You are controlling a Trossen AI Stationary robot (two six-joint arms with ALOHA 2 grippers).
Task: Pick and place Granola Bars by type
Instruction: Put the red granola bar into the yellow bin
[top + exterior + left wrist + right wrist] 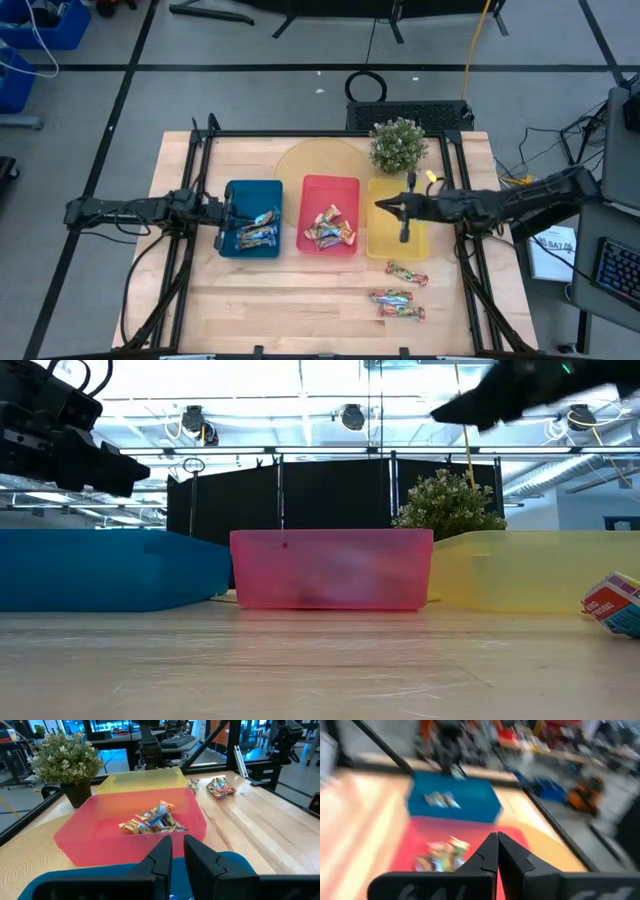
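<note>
- Fingers on both arms are empty, the left slightly open and the right closed: left gripper (222,212) hangs over the blue tray (235,192), right gripper (381,205) at the inner edge of the yellow tray (385,246), near the red tray (312,187).
- Sorting is partly done: blue-yellow bars (256,232) sit in blue, gold bars (329,229) in red; yellow looks empty.
- Three red-green bars (400,294) lie on the desk (300,300) below yellow, long axes roughly left-right, the upper one slightly angled.
- Likely next: right arm picks these.
</note>
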